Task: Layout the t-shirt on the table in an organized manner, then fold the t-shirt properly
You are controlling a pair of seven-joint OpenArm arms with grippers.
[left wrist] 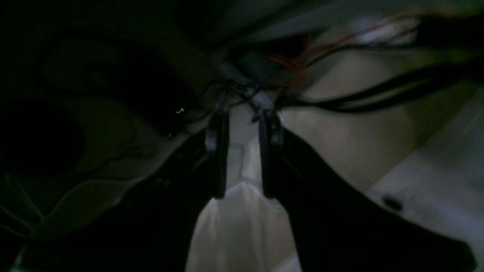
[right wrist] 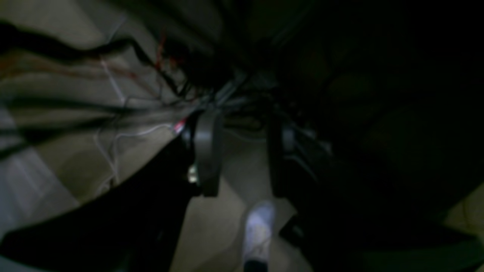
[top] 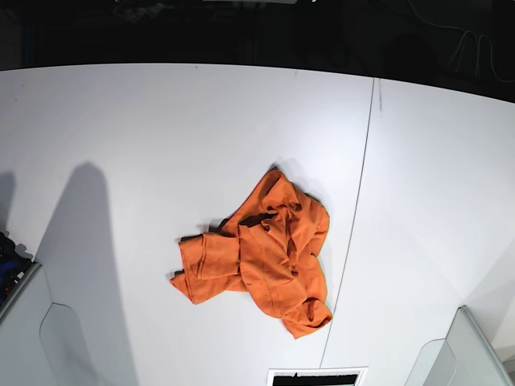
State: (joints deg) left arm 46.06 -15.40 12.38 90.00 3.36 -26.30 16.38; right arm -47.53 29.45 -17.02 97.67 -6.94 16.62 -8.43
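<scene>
The orange t-shirt [top: 265, 253] lies crumpled in a heap on the white table [top: 145, 137], just left of the dark seam and near the front middle. One sleeve sticks out to the left, and a fold points toward the front. Neither gripper shows in the base view. In the dim left wrist view my left gripper [left wrist: 242, 143] has its dark fingers [left wrist: 217, 158] apart with nothing between them. My right gripper [right wrist: 242, 155] also stands with its fingers [right wrist: 206, 151] apart and empty. The t-shirt is in neither wrist view.
A thin dark seam [top: 362, 201] runs front to back, right of the shirt. A small white-framed dark slot [top: 316, 376] sits at the front edge. Pale angled panels [top: 48, 338] fill both front corners. Both wrist views look at loose cables [left wrist: 378, 90] in a dark space.
</scene>
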